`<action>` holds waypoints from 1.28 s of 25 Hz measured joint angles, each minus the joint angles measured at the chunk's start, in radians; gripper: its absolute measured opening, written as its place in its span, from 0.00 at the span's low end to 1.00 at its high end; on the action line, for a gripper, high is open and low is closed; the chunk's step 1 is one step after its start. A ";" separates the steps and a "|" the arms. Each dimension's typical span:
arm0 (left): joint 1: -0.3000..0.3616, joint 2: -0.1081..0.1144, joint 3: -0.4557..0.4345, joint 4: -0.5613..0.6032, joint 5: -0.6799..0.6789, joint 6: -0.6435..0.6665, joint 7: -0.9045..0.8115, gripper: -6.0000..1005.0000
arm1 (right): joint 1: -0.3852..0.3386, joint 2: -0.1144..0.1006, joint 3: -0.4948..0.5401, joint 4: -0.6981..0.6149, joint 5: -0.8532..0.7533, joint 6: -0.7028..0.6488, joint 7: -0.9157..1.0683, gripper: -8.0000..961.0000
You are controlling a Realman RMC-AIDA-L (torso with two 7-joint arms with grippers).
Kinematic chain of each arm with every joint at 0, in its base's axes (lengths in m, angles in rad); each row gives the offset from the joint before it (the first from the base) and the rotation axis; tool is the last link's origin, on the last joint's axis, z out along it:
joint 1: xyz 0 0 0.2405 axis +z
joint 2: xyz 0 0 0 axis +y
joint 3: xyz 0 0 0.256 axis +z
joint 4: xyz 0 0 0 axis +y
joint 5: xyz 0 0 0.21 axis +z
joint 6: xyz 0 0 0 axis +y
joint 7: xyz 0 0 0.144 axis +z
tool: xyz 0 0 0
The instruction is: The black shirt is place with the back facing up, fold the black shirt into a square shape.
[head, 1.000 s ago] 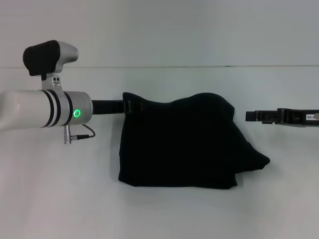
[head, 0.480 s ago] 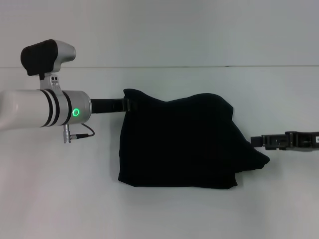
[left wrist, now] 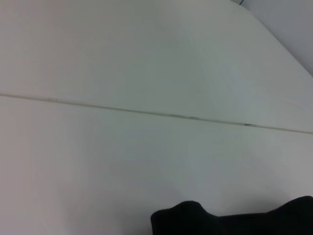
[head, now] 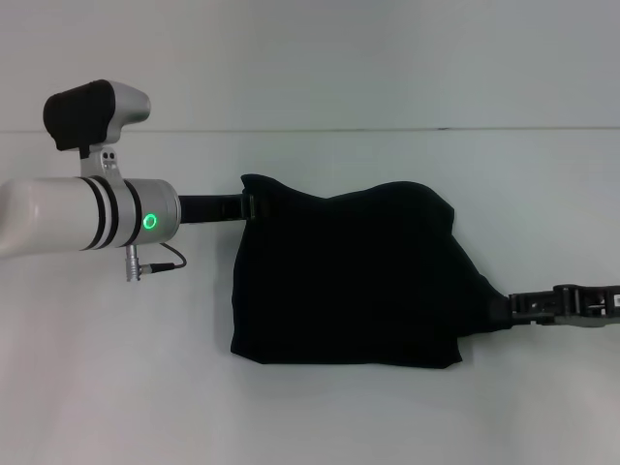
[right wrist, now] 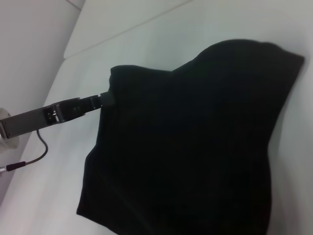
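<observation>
The left gripper (head: 244, 207) sits at the shirt's ten o'clock corner, its jaws apparently pinching the cloth there, though dark fabric blurs the contact. The right gripper (head: 506, 308) touches the pointed flap at four o'clock; whether its jaws are spread or pressed together I cannot tell. The black shirt (head: 349, 276) lies mid-worktop (head: 116, 387), already folded down to a rough block. Its top edge is humped and the four o'clock flap sticks out, so I judge squaring-up folds remain.

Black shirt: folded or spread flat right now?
Folded. The black shirt is a compact, roughly rectangular bundle, no sleeves spread; its right corner still juts out unevenly.
</observation>
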 joint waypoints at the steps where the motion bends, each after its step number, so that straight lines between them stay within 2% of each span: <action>1: 0.000 0.000 0.000 0.000 0.000 0.000 0.000 0.05 | 0.003 0.002 0.000 0.004 0.000 0.002 0.000 0.68; 13: 0.001 0.000 0.000 0.000 0.001 0.000 0.002 0.05 | 0.003 0.011 0.001 0.010 0.002 0.001 -0.012 0.42; 19: 0.003 0.005 0.000 0.000 0.001 0.000 -0.002 0.05 | -0.009 0.011 0.001 0.010 -0.002 0.005 -0.013 0.19; 24: 0.003 0.006 0.001 0.000 0.001 0.000 -0.002 0.05 | -0.010 0.011 0.001 0.010 -0.002 0.007 -0.014 0.06; 32: 0.007 0.008 0.001 0.005 0.004 0.001 -0.002 0.06 | -0.011 0.011 0.003 0.006 -0.001 0.035 -0.014 0.06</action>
